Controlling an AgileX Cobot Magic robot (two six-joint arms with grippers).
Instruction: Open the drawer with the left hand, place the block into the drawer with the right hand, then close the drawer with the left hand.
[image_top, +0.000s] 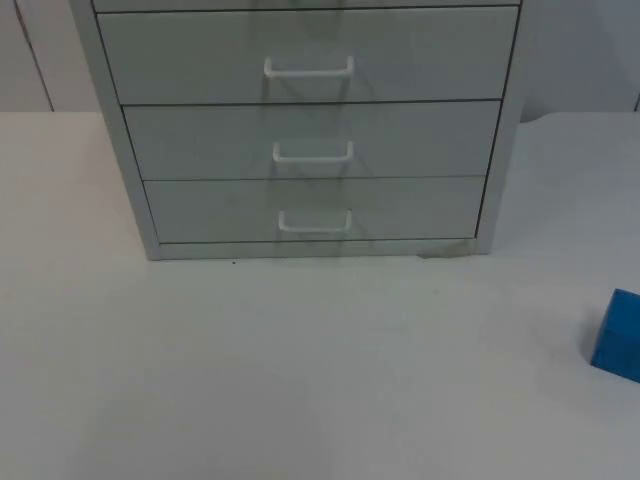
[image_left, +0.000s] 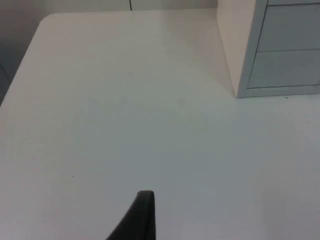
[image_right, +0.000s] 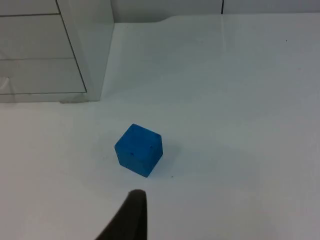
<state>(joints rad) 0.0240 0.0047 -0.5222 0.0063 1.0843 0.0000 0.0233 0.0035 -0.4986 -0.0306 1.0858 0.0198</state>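
Small, rigid blue plastic block (image_top: 618, 336) sits at 4 o'clock on the white tabletop (image_top: 300, 370), probably light; grip opposite flat faces. Grey metal drawer cabinet (image_top: 310, 140) stands shut at 12; its stiff white loop handle (image_top: 314, 222) suits hooking. Both end effectors' openings: cannot tell.

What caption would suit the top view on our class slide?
Grey drawer cabinet with three closed drawers stands on the white table; a blue block sits at its right edge.
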